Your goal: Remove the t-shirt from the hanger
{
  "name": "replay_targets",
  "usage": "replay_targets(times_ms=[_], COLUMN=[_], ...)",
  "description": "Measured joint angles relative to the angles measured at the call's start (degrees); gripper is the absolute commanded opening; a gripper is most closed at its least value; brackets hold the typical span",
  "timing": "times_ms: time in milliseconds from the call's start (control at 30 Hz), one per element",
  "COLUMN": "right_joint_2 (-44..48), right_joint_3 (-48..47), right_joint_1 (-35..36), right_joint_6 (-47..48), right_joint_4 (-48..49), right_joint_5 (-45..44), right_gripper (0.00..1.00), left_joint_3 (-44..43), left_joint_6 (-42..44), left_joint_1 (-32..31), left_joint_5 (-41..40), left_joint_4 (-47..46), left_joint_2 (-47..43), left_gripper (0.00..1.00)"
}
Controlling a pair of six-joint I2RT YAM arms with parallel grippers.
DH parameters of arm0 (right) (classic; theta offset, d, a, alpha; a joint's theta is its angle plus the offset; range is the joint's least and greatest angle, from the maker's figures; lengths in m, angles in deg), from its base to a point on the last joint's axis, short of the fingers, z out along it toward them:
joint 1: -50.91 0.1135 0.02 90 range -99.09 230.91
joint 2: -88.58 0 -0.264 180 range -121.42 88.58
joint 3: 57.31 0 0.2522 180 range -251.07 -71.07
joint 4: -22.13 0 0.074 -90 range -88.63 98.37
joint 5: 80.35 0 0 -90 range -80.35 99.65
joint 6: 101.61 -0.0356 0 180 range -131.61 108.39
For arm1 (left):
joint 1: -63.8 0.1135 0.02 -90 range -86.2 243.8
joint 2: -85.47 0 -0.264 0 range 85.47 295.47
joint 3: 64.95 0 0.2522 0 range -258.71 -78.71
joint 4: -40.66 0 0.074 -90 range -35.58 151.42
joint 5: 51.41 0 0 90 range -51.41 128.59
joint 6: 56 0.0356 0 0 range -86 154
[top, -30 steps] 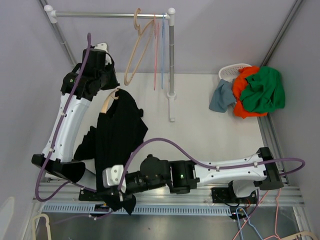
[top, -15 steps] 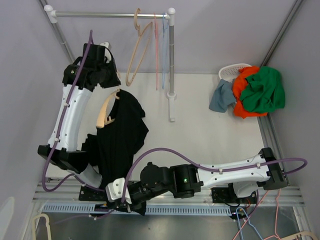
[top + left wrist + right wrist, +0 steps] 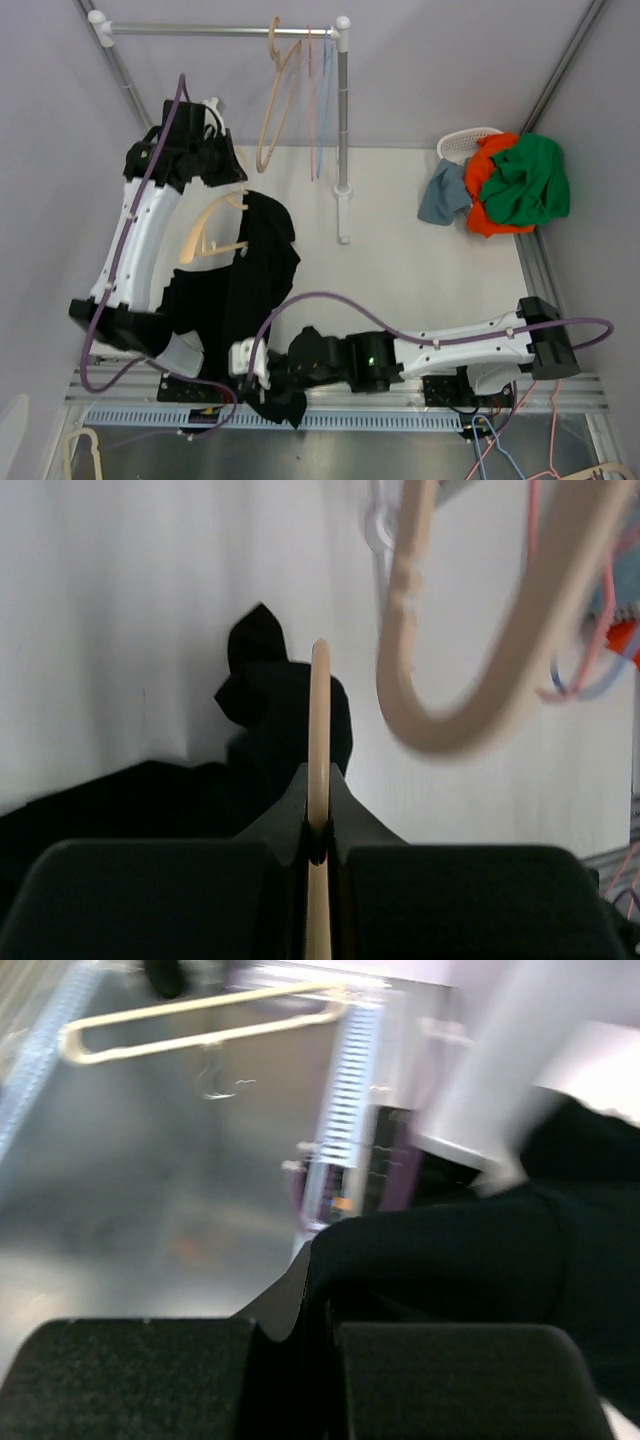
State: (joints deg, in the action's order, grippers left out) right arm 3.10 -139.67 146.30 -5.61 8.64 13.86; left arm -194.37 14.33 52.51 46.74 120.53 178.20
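Observation:
A black t-shirt (image 3: 258, 270) hangs partly on a cream hanger (image 3: 208, 232); the hanger's left arm and crossbar are bare, and the shirt clings to its right side. My left gripper (image 3: 226, 172) is shut on the hanger near its hook. In the left wrist view the hanger (image 3: 320, 705) stands pinched between the jaws of the gripper (image 3: 318, 815), with the shirt (image 3: 285, 725) below. My right gripper (image 3: 262, 370) is shut on the shirt's lower hem at the table's near edge. In the right wrist view the black cloth (image 3: 480, 1250) is clamped in the gripper (image 3: 320, 1295).
A rail (image 3: 220, 30) at the back holds several spare hangers (image 3: 278, 100), beside an upright post (image 3: 343, 130). A white basket (image 3: 465, 145) with orange, green and grey clothes (image 3: 515, 185) sits at the back right. Another hanger (image 3: 200, 1025) lies on the floor below the table.
The shirt has slid off the hanger's left arm, baring more of the hanger. My right gripper has pulled the hem down and to the right. My left gripper has shifted slightly right.

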Motion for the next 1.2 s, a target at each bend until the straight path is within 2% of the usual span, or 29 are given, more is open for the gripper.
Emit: replay_targets(times_ms=[67,133,267,433,600,700,833,900,1000,1033,1133,1200], right_joint_2=[1.7,2.9,4.4,2.6,1.1,1.9,4.8,4.5,0.0,-2.4,-14.9,-20.5], right_joint_3=[2.1,2.6,2.6,-0.8,-3.3,-3.2,-5.0,-10.5,-25.0,-30.7,-57.0,-68.0], right_joint_1=[-2.6,-6.8,-16.9,-24.7,-31.1,-36.1,-45.9,-53.5,-64.3,-66.9,-74.2,-77.7], right_joint_6=[-1.1,-2.4,-6.5,-11.3,-18.3,-20.8,-19.2,-17.0,-12.6,-10.2,-5.7,-3.7], right_joint_4=[1.9,3.5,6.1,2.3,-7.0,-11.7,-15.8,-16.7,-13.0,-9.8,-0.9,8.1], right_joint_5=[-2.8,-5.3,-10.3,-16.8,-23.6,-26.9,-27.2,-24.9,-21.6,-20.9,-21.9,-25.2], right_gripper=[0.00,0.00,0.00,0.00,0.00,0.00,0.00,0.00,0.00,0.00,0.00,0.00], left_joint_3=[11.4,18.4,21.3,24.8,28.5,28.3,28.0,29.1,29.9,29.9,29.7,29.7], left_joint_6=[-0.3,-0.4,-0.3,-0.4,0.0,0.9,1.7,1.7,1.7,1.7,1.7,1.7], left_joint_1=[-0.9,-1.6,-1.8,-1.8,-1.8,-1.4,2.6,4.4,5.3,5.3,5.4,5.6], left_joint_5=[0.9,2.2,5.1,10.3,9.1,4.6,2.1,1.1,-0.1,-0.2,-0.5,-0.5], left_joint_4=[-5.3,-8.3,-15.3,-23.5,-22.7,-19.1,-15.6,-15.3,-14.2,-14.2,-14.3,-14.3], left_joint_2=[-8.7,-18.4,-35.0,-48.2,-48.7,-44.9,-39.1,-37.6,-37.4,-37.6,-37.7,-37.4], left_gripper=[0.01,0.00,0.00,0.01,0.01,0.00,0.01,0.00,0.00,0.01,0.01,0.01])
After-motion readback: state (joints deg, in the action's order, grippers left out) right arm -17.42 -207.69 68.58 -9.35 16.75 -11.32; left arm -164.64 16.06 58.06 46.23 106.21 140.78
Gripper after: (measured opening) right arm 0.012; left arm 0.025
